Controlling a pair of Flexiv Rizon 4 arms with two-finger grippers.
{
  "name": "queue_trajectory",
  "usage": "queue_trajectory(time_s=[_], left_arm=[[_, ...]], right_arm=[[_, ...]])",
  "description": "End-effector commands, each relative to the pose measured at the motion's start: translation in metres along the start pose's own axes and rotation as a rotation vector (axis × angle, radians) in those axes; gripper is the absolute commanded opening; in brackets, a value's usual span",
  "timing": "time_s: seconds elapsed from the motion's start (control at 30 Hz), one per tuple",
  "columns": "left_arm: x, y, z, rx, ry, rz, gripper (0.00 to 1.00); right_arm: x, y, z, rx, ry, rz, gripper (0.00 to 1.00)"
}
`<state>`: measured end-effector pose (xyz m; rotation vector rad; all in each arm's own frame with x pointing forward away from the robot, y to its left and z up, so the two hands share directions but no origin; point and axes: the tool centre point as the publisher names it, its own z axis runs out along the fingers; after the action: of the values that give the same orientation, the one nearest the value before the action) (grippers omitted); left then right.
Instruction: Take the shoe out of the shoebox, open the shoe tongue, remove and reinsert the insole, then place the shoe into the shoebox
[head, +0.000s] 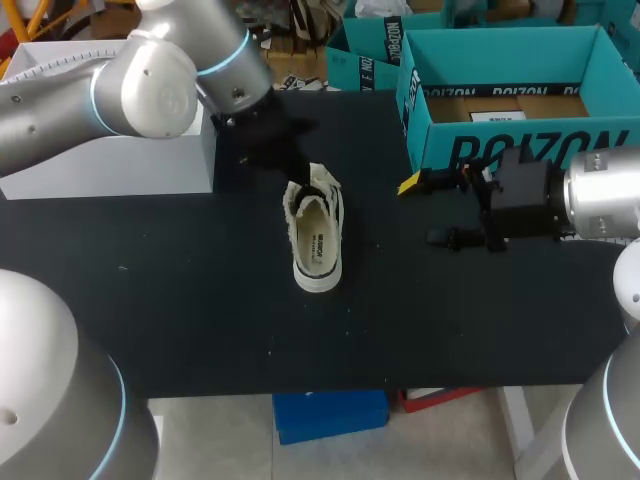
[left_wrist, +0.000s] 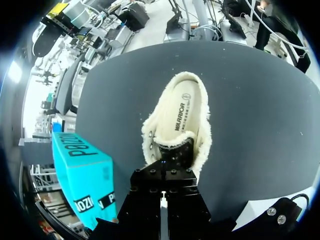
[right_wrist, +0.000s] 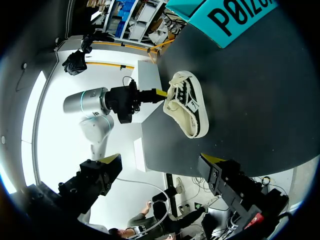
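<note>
Opening the tongue looks like the step in hand. Shoe (head: 318, 235) sits upright on the table (head: 180, 290), out of the box (head: 520, 145), tongue end toward L gripper (head: 297, 183), which is right at the tongue. Can't tell if it's clamped on it. R gripper (head: 425, 210) hangs wide & empty near the box front, apart from the shoe. Next, I reckon: tongue pulled back, w/ R steadying the heel, then insole out. Box holds no shoe, just bare cardboard floor & a white label.
</note>
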<state>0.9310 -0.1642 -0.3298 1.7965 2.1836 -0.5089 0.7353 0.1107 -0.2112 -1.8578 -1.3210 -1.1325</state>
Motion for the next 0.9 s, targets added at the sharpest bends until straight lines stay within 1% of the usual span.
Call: queue_trajectory(time_s=[0.03, 0.2, 0.4, 0.53, 0.6, 0.7, 0.8, 0.9], left_arm=[[-0.006, 0.0, 0.012, 0.012, -0.001, 0.005, 0.0], [0.002, -0.012, 0.022, 0.042, 0.001, -0.013, 0.0], [0.011, -0.019, 0.03, 0.06, 0.01, -0.031, 0.0], [0.013, -0.022, 0.035, 0.072, 0.017, -0.035, 0.0], [0.012, -0.025, 0.032, 0.073, 0.016, -0.035, 0.0], [0.011, -0.019, 0.027, 0.062, 0.013, -0.029, 0.0], [0.01, -0.018, 0.015, 0.038, 0.024, -0.016, 0.0], [0.009, -0.02, -0.002, 0.027, 0.014, -0.013, 0.0]], right_arm=[[0.0, 0.0, 0.001, 0.0, 0.0, 0.0, 1.0], [0.0, 0.0, 0.001, 0.0, 0.0, 0.0, 1.0], [0.0, 0.0, 0.001, 0.0, 0.0, 0.0, 1.0], [0.0, 0.0, 0.001, 0.0, 0.0, 0.0, 1.0], [0.0, 0.0, 0.001, 0.0, 0.0, 0.0, 1.0], [0.0, 0.0, 0.001, 0.0, 0.0, 0.0, 1.0], [0.0, 0.0, 0.001, 0.0, 0.0, 0.0, 1.0], [0.0, 0.0, 0.001, 0.0, 0.0, 0.0, 1.0]])
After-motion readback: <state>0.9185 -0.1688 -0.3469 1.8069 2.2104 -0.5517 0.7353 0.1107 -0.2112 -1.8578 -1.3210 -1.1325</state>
